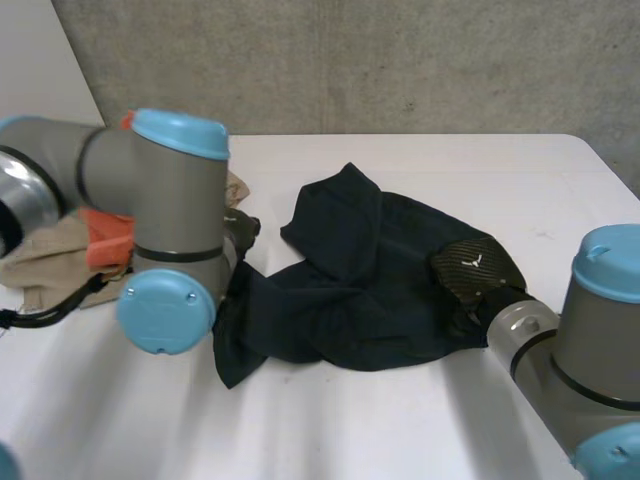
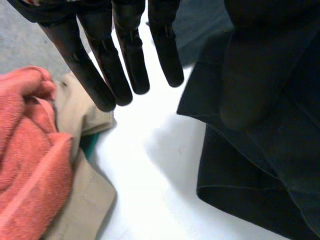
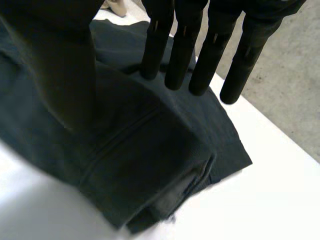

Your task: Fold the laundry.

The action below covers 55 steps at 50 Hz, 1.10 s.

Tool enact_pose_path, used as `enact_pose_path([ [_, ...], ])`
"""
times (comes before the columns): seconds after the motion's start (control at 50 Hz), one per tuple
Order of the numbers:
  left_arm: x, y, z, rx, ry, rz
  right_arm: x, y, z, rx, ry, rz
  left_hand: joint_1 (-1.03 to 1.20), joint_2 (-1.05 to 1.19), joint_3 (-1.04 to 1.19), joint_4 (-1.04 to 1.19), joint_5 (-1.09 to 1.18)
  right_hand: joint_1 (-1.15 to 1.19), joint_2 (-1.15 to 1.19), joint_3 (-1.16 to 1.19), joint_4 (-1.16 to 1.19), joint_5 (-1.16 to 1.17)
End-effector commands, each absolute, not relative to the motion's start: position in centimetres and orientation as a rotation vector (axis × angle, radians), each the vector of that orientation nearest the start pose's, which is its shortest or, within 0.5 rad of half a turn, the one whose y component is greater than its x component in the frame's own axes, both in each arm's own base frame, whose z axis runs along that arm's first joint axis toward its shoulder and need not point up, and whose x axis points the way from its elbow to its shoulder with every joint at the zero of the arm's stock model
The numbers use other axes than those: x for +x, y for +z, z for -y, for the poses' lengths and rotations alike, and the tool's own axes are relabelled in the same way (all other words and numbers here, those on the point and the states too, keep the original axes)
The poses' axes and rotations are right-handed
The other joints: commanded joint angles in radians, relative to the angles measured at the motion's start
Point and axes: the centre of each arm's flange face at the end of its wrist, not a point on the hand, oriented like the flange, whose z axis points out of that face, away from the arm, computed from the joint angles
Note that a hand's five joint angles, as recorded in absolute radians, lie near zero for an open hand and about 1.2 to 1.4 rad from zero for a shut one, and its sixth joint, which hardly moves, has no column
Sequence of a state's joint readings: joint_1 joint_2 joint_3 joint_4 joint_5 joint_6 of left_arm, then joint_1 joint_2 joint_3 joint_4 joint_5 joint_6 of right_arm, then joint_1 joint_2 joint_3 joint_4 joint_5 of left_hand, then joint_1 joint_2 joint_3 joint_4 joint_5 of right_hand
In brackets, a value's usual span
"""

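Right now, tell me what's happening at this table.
A crumpled dark garment lies unfolded on the white table. The robot's right hand rests open on its right side; the left hand hangs open over bare table by the opposite edge, holding nothing. An orange towel and beige cloth are piled beside it.

Reaches inward with the grey-jointed, light-blue-capped left arm (image 1: 165,200), black left hand (image 2: 125,55) held with fingers straight and slightly spread, thumb set apart. Extends the matching right arm (image 1: 590,350), black right hand (image 1: 478,272) palm-down, fingers straight.
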<state>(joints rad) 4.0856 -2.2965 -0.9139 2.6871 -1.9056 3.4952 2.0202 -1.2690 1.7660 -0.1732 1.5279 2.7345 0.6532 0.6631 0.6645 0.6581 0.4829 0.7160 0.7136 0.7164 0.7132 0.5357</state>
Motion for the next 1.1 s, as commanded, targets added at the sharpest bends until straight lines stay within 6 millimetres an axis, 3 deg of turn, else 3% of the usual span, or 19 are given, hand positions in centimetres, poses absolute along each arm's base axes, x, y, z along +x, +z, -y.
enact_pose_path([
  [0.02, -30.1, 24.9, 24.8, 0.972, -1.629, -2.386, 26.5, 15.6, 24.8, -1.068, -1.815, -2.265, -0.196, -0.206, -0.207, -0.201, -0.200, 0.679, 0.682, 0.679, 0.682, 0.685],
  [0.1, -29.2, 26.7, 22.2, 1.014, -1.672, -2.389, 26.6, 16.3, 25.1, -1.053, -1.842, -2.238, -0.261, -0.270, -0.272, -0.265, -0.265, 0.680, 0.683, 0.680, 0.683, 0.686],
  [0.2, -28.5, 26.8, 18.5, 1.116, -1.667, -2.403, 26.6, 17.5, 25.3, -1.043, -1.881, -2.208, -0.264, -0.274, -0.275, -0.269, -0.268, 0.680, 0.683, 0.680, 0.683, 0.686],
  [0.3, -29.4, 25.1, 15.3, 1.251, -1.683, -2.389, 26.9, 17.8, 25.9, -1.048, -1.880, -2.213, -0.243, -0.253, -0.254, -0.248, -0.247, 0.680, 0.683, 0.680, 0.683, 0.686],
  [0.36, -30.1, 23.6, 14.7, 1.302, -1.651, -2.390, 27.0, 17.5, 26.2, -1.054, -1.856, -2.232, -0.237, -0.247, -0.249, -0.242, -0.241, 0.680, 0.683, 0.680, 0.683, 0.686],
  [0.46, -31.1, 18.9, 16.8, 1.289, -1.527, -2.367, 27.1, 16.8, 26.6, -1.076, -1.779, -2.290, -0.217, -0.227, -0.228, -0.222, -0.221, 0.680, 0.683, 0.680, 0.683, 0.686],
  [0.6, -31.3, 16.0, 21.9, 1.089, -1.495, -2.222, 27.1, 17.1, 26.8, -1.077, -1.752, -2.325, -0.112, -0.122, -0.123, -0.117, -0.116, 0.680, 0.683, 0.680, 0.683, 0.686],
  [0.64, -31.3, 16.2, 22.3, 1.078, -1.503, -2.210, 27.0, 17.5, 26.9, -1.073, -1.762, -2.320, -0.064, -0.074, -0.075, -0.069, -0.068, 0.382, 0.384, 0.382, 0.385, 0.388],
  [0.66, -31.5, 16.5, 22.2, 1.085, -1.518, -2.213, 27.1, 18.1, 26.9, -1.070, -1.776, -2.311, 0.064, 0.054, 0.053, 0.059, 0.060, 0.026, 0.028, 0.025, 0.029, 0.032],
  [0.7, -31.7, 16.9, 22.0, 1.099, -1.543, -2.219, 27.0, 19.1, 26.8, -1.065, -1.792, -2.303, 0.232, 0.222, 0.220, 0.227, 0.228, -0.215, -0.212, -0.215, -0.212, -0.209],
  [0.78, -32.0, 17.6, 21.1, 1.141, -1.586, -2.249, 26.1, 23.9, 25.5, -1.044, -1.859, -2.270, 0.713, 0.703, 0.702, 0.708, 0.709, -0.309, -0.307, -0.310, -0.307, -0.304],
  [0.8, -32.1, 17.9, 20.9, 1.144, -1.601, -2.260, 25.8, 25.8, 24.6, -1.051, -1.884, -2.247, 0.743, 0.733, 0.731, 0.738, 0.739, -0.304, -0.301, -0.304, -0.301, -0.298],
  [0.86, -31.9, 18.2, 20.8, 1.135, -1.609, -2.275, 24.7, 28.8, 22.2, -1.108, -1.867, -2.255, 0.743, 0.733, 0.732, 0.738, 0.739, -0.260, -0.258, -0.260, -0.257, -0.254],
  [0.92, -31.8, 18.7, 20.7, 1.123, -1.618, -2.284, 23.8, 29.9, 20.7, -1.160, -1.815, -2.280, 0.743, 0.733, 0.732, 0.738, 0.739, -0.239, -0.237, -0.239, -0.236, -0.233],
  [0.98, -31.6, 18.8, 20.9, 1.118, -1.614, -2.290, 23.3, 29.3, 19.1, -1.234, -1.670, -2.327, 0.743, 0.733, 0.732, 0.738, 0.739, -0.216, -0.213, -0.216, -0.213, -0.210],
  [1.04, -31.5, 18.9, 21.0, 1.121, -1.612, -2.298, 23.2, 27.4, 17.8, -1.297, -1.522, -2.355, 0.743, 0.733, 0.732, 0.738, 0.739, -0.210, -0.207, -0.210, -0.207, -0.204],
  [1.1, -31.5, 18.8, 21.0, 1.141, -1.600, -2.308, 23.5, 24.9, 17.8, -1.337, -1.465, -2.356, 0.743, 0.733, 0.732, 0.738, 0.739, -0.169, -0.166, -0.169, -0.166, -0.163],
])
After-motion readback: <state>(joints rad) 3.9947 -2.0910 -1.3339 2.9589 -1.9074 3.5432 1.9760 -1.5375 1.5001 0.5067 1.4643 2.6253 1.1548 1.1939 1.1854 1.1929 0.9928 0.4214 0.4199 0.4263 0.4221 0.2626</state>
